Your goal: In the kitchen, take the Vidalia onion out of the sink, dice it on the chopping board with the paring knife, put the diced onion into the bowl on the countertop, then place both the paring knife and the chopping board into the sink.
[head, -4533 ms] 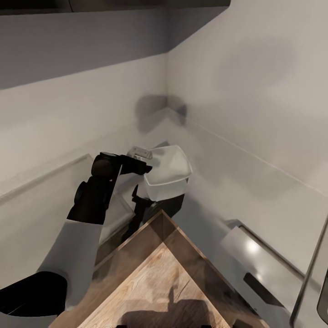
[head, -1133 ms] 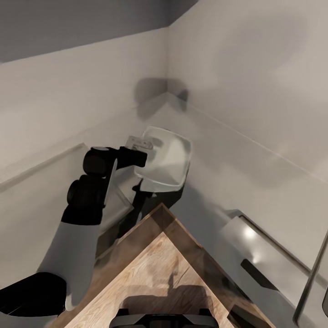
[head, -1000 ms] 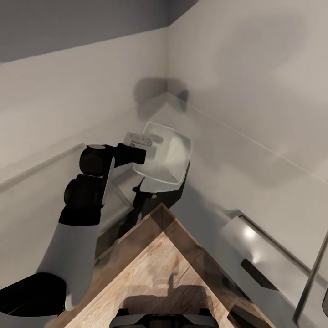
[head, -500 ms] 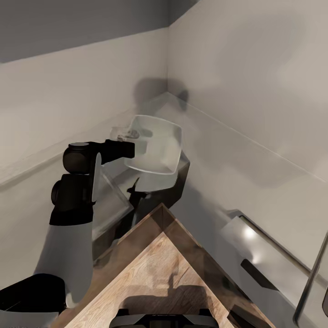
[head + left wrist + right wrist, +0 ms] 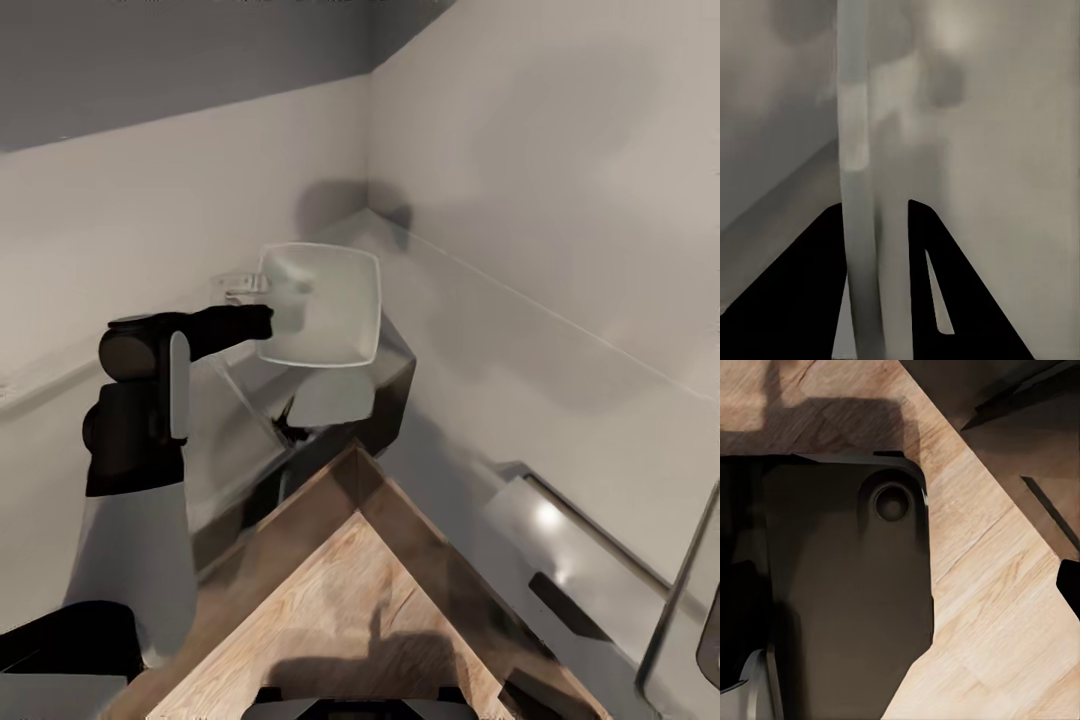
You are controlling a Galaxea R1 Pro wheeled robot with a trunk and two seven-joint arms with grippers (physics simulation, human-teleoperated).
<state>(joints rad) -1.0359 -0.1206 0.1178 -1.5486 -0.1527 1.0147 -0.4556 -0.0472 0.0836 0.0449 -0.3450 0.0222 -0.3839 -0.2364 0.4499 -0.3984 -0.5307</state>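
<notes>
Two dark fingers [image 5: 802, 285] of the left gripper [image 5: 262, 318] are clamped on the rim of the bowl [image 5: 325, 305], and the left wrist view confirms it: the pale rim edge runs straight between them, pinched from both sides. So the bowl hangs in the air off the gripper's tip, tipped up so its open face turns toward the head camera, above the dark gap where the grey tabletop [image 5: 480, 380] breaks. It's glossy and rigid, likely light but slick, and a one-sided rim pinch like this looks prone to letting it swing or slip; a deeper bite on the rim wall would be safer, and a hard knock could chip it. Below the counter, the wooden floor [image 5: 360, 610] fills the lower frame, corner pointing toward the bowl, well apart from it. Over on the right wrist view, a dark body sits over that floor's grain; the right gripper's state I cannot tell.
</notes>
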